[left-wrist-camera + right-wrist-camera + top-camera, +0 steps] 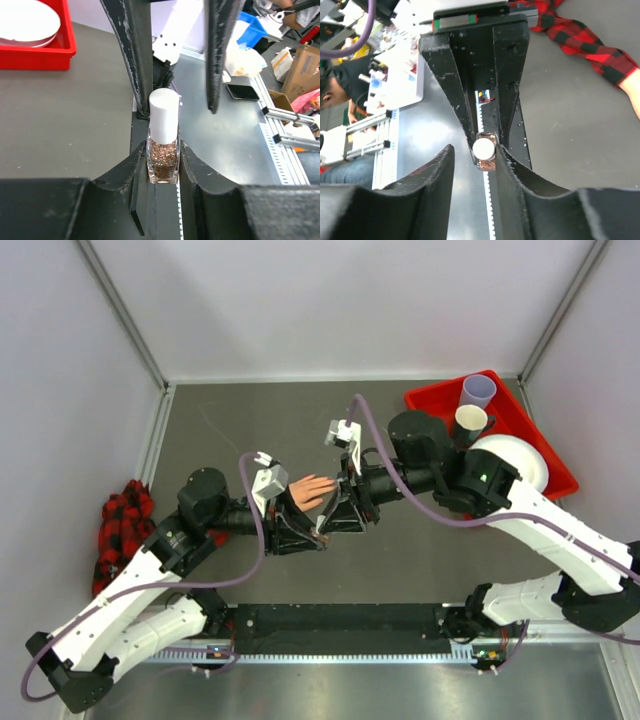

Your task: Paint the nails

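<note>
My left gripper [163, 146] is shut on a small nail polish bottle [163, 162] of copper glitter with a white cap [164, 117], held upright. My right gripper [474, 150] is open with its fingers either side of the cap [484, 149]; its right finger is close against the cap and its left finger stands apart. In the top view both grippers, left [303, 533] and right [340, 512], meet at the table's middle, just in front of the peach mannequin hand [312, 490]. The nails are too small to make out. Its plaid sleeve [125, 525] lies bunched at the left.
A red tray [520, 405] at the back right holds a white plate [520, 462] and two cups [478, 390]. The tray also shows in the left wrist view [55, 50]. A black rail [340, 620] runs along the near edge. Plaid cloth [580, 35] lies beyond the right gripper.
</note>
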Tool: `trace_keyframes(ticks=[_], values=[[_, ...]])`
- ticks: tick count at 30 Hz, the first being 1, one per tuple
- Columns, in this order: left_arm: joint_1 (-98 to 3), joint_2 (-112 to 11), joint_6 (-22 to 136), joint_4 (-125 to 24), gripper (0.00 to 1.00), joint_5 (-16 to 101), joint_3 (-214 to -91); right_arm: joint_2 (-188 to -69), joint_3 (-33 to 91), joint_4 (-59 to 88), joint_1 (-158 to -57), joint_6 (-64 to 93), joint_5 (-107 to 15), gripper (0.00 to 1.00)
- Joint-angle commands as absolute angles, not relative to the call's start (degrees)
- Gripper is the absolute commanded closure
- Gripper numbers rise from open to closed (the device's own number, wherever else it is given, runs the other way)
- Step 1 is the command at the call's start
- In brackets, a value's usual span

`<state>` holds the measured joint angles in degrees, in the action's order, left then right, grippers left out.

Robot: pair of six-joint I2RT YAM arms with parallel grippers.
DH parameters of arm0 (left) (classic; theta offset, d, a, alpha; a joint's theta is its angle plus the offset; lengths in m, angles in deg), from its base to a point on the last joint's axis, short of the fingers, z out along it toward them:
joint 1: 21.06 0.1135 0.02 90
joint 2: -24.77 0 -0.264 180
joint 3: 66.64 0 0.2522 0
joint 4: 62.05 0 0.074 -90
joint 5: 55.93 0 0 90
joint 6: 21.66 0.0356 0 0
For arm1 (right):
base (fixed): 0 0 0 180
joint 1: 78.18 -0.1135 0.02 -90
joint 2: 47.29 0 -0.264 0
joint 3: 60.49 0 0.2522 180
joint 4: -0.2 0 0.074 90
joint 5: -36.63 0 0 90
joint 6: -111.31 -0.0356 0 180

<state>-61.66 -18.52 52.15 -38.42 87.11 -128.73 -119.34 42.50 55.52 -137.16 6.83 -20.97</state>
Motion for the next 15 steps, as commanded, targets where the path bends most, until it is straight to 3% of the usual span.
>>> trace_keyframes(ticks=[1, 15], values=[[-61.5, -18.5, 50.2, -43.1, 1.0, 90.1, -131.8, -119.0, 42.3, 53.9, -136.1, 9.3, -12.9, 0.64], [-61.5, -17.9, 47.9, -44.3, 1.0, 89.5, -131.8, -121.0, 43.2, 51.4, -135.9, 9.0, -12.7, 0.77]])
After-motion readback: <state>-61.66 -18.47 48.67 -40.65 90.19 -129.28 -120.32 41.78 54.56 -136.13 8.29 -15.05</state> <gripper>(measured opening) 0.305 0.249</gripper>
